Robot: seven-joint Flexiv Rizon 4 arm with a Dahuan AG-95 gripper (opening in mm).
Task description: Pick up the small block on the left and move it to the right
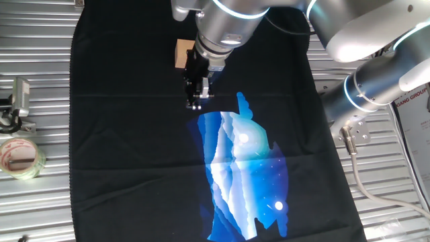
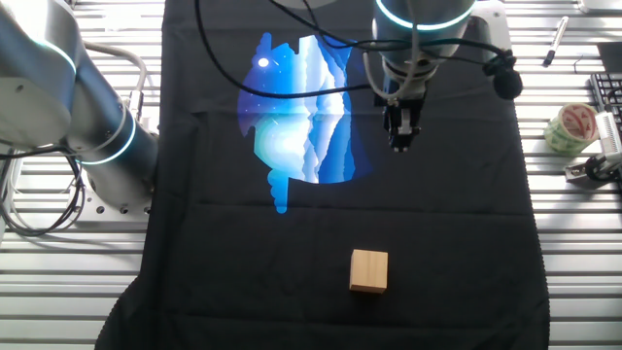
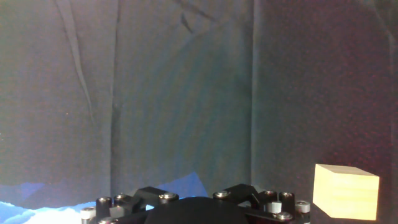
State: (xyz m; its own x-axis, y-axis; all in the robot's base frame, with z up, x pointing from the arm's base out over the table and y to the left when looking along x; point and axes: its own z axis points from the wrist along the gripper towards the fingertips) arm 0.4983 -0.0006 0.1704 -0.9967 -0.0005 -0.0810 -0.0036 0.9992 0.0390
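The small block (image 1: 183, 54) is a light tan wooden cube on the black cloth (image 1: 121, 134); the hand partly covers it in this view. It shows whole in the other fixed view (image 2: 369, 270) and at the bottom right of the hand view (image 3: 346, 191). My gripper (image 1: 195, 102) hangs above the cloth, apart from the block, beside the edge of the blue print (image 1: 245, 175). In the other fixed view the gripper (image 2: 400, 141) is well beyond the block. Its fingers are apart with nothing between them. The hand view shows only the gripper's base, not the fingertips.
A clear tape roll (image 1: 20, 156) lies on the metal slats beside the cloth; it also shows in the other fixed view (image 2: 569, 126). A metal clamp (image 1: 19, 101) sits near it. The arm's base (image 1: 383, 87) stands on the opposite side of the cloth.
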